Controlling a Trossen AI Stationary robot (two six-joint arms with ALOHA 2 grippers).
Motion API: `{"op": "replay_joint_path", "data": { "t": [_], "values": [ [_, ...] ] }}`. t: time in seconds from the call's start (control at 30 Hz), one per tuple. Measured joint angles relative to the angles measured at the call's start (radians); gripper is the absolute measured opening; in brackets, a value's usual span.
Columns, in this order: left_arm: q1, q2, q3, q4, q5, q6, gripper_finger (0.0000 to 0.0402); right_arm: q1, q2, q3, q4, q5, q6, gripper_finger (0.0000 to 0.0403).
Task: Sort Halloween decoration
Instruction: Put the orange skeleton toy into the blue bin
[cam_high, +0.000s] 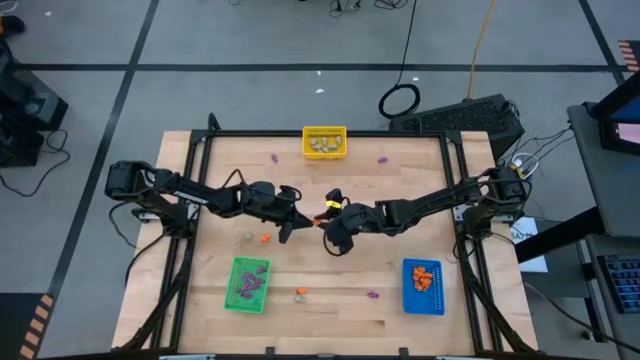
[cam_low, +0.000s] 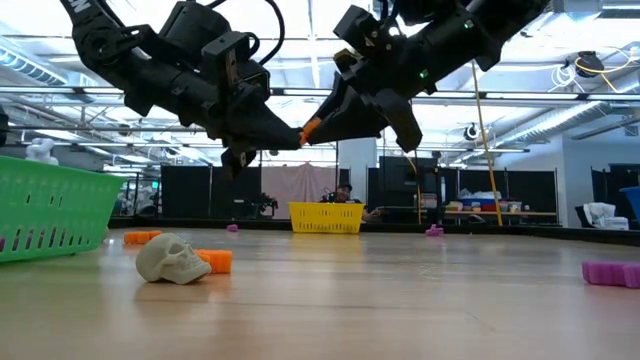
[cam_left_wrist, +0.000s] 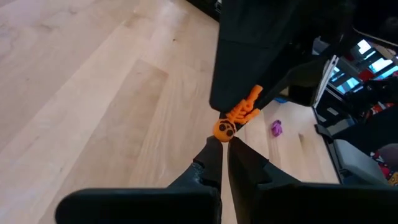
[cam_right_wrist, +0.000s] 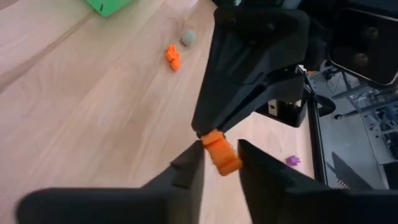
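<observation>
An orange skeleton trinket (cam_left_wrist: 239, 115) hangs in the air above the table's middle, between my two grippers. My left gripper (cam_high: 297, 217) comes from the table's left with its fingers nearly together at the skull end. My right gripper (cam_high: 333, 216) comes from the right, its fingers on either side of the other end (cam_right_wrist: 222, 154). In the low view the trinket (cam_low: 310, 129) shows well above the table. Loose on the table lie a pale skull (cam_low: 172, 258), orange pieces (cam_high: 265, 239) and purple pieces (cam_high: 373, 296). My left gripper pinches the orange skeleton at its skull end (cam_left_wrist: 224, 129), only at the fingers' free ends, coming level from the table's left. The trinket is lifted clear. My right gripper has the leg end (cam_right_wrist: 222, 154) between its two fingers (cam_right_wrist: 189, 165), coming from the table's right and slanting down; the trinket fills the gap between them.
A green bin (cam_high: 232, 283) with purple pieces stands near the front left. A blue bin (cam_high: 408, 288) with orange pieces stands front right, and a yellow bin (cam_high: 325, 131) sits at the far edge. Dark frame rails run along the table's sides.
</observation>
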Motion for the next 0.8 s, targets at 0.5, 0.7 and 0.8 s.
{"op": "replay_joint_path", "data": {
  "t": [0.5,0.7,0.8],
  "values": [
    [0.001,0.000,0.000,0.001,0.023,0.040,0.0013,0.006,-0.028,-0.001,-0.020,0.000,0.041,0.0016],
    [0.000,0.000,0.000,0.000,0.048,0.123,0.0013,0.035,-0.097,-0.001,-0.160,0.034,0.170,0.0019],
    [0.001,0.000,0.000,0.000,0.048,0.166,0.0018,0.066,-0.149,-0.001,-0.292,0.033,0.293,0.0020]
  ]
}}
